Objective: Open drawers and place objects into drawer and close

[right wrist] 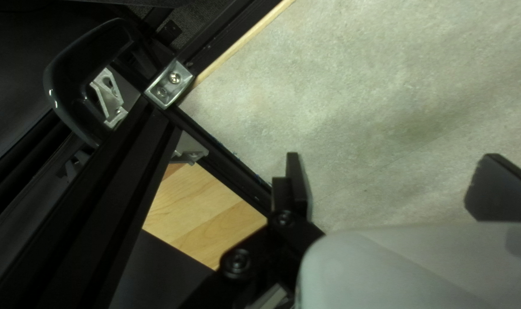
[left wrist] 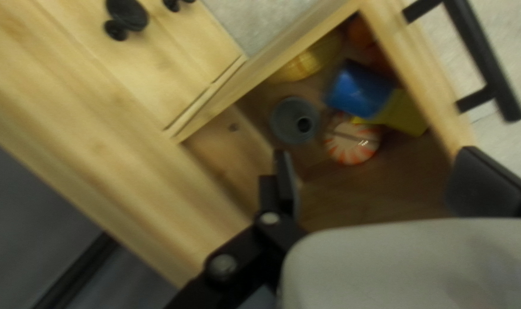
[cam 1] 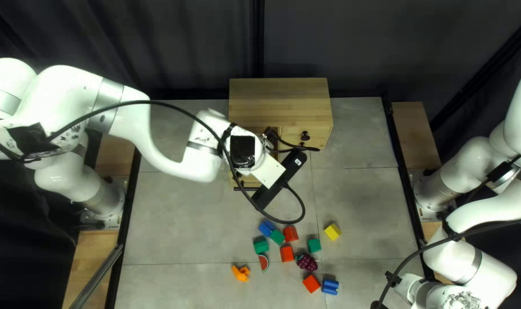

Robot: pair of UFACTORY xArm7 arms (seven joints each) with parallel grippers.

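- Left to do, by the near edge of the table: an orange toy, toy grapes, a watermelon slice and red, green, blue and yellow blocks lie loose, if all are meant to go in.
- Done, farther back: one drawer of the cabinet is pulled out and partly filled, so I'd judge the task midway; closing remains.
- Farther along, the drawer front with the dark knob looks shut (whether it needs opening too, I can't say).
- My left gripper has its fingers spread above the open drawer, gripping nothing.
- Just ahead of those fingers, inside the drawer, sit a striped round piece and a grey cup; beyond them, a blue piece and a yellow rounded one. The black handle is outside, past the drawer's front.
- My right gripper is open and empty over bare table, well apart from the drawer.
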